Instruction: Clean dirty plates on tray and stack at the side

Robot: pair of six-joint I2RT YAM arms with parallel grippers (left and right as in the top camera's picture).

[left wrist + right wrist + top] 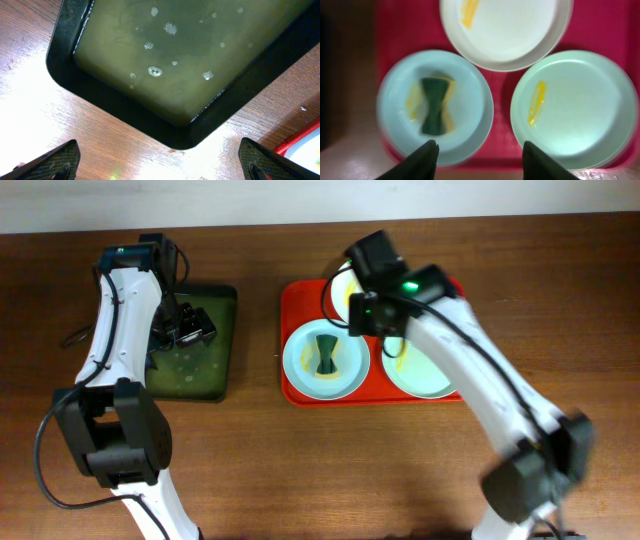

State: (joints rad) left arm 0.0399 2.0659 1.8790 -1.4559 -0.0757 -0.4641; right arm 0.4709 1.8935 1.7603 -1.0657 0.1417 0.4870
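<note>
The red-orange tray (pixel 296 390) holds three plates. A white plate (pixel 340 288) with a yellow smear sits at the back. A pale blue-green plate (pixel 300 358) at the front left carries a yellow-green sponge (pixel 326 355) and a yellow smear. Another pale plate (pixel 425 370) at the front right has a yellow smear (pixel 536 102). My right gripper (pixel 388 340) hovers open and empty above the tray (pixel 502 85), between the two front plates (pixel 470 100) (pixel 580 110); it also shows in the right wrist view (pixel 479 150). My left gripper (pixel 192 330) (pixel 159 155) is open and empty.
A dark green, black-rimmed tray (pixel 228 345) of soapy water stands left of the red tray. The left wrist view shows its corner (pixel 150 120) over the wood table, with the red tray's edge (pixel 300 140) at the right.
</note>
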